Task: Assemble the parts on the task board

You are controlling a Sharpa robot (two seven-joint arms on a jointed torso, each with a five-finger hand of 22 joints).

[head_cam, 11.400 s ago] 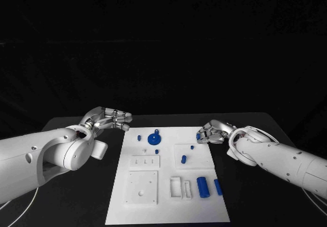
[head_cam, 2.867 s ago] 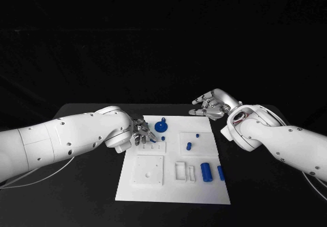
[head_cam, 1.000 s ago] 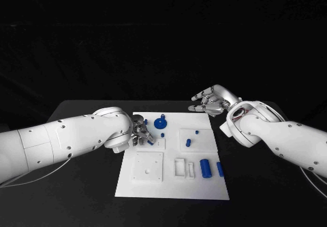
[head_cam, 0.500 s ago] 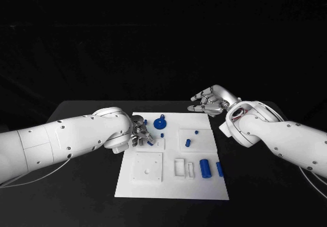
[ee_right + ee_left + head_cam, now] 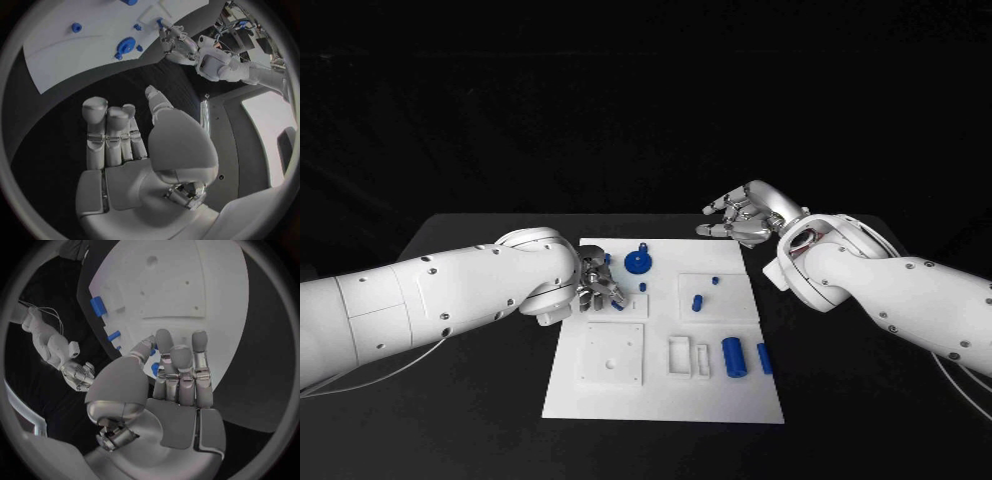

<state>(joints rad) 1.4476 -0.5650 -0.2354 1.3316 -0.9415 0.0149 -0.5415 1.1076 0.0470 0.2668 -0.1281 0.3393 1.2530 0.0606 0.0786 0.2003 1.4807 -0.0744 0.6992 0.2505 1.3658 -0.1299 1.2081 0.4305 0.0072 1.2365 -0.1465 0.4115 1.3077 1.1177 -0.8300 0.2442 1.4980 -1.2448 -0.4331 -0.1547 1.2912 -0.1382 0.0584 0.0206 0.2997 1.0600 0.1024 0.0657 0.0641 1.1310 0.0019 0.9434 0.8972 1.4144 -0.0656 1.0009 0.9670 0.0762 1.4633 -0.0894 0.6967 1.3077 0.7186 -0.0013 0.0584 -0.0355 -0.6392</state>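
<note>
Black bench, white task board (image 5: 668, 400) at centre. Left hand (image 5: 596, 284) low over board's far-left part, fingers (image 5: 178, 365) pinching small blue part (image 5: 154, 369); right hand (image 5: 747, 215) raised beyond far corner, fingers spread, empty. Risk: tilted part jamming or slipping at its hole.

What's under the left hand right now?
The left hand is low over the task board, pinching a small blue part between its fingertips. The head view shows blue at below the fingers. Whether the part touches the board is hidden.
</note>
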